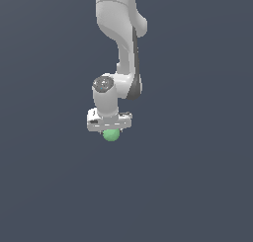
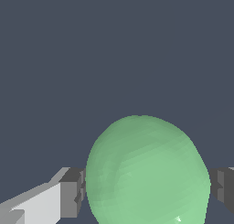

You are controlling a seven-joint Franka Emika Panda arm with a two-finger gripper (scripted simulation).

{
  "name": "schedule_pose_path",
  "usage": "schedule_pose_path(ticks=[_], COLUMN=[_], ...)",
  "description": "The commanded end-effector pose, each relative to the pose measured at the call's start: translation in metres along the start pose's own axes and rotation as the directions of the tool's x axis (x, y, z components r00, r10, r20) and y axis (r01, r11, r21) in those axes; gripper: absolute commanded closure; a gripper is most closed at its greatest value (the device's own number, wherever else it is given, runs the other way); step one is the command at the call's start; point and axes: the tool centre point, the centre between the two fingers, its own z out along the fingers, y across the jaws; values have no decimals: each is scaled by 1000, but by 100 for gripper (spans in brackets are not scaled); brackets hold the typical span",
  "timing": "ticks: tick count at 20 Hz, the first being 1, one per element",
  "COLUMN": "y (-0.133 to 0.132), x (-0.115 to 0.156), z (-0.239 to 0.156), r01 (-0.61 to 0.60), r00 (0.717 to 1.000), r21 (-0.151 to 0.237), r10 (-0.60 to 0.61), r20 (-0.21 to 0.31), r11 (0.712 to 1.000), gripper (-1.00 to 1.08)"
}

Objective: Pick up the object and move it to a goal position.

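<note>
Green ball [image 2: 146, 173] clamped between the jaws

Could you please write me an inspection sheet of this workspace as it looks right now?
Surface: plain dark grey, unmarked.
Job's things: green ball sits between the gripper's fingers, under the white hand; no goal marker seen.
Clutter: nothing seen.
Grippers: gripper has a dark finger against each side of the ball, apparently shut on it.
Cables: nothing seen.
Surroundings: white arm coming down from above; nothing else seen.
</note>
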Motion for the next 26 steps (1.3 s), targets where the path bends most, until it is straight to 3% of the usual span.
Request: schedule_pose_path(ticks=[1,9,10,15,26], y=[-2,-2,0,-5,-51], x=[-12,-12,1,0,-13], z=[18,18,0,-5,-52], r01=[-2,-2,0,0,0], r00=[999,999,1000,1000,1000], r21=[7,7,-1,-1,0], r10=[2,2,0,0,0], r20=[33,33,-3,-2,3], r11=[1000,1000,1000,1000,1000], gripper=[108,108,108,108,108])
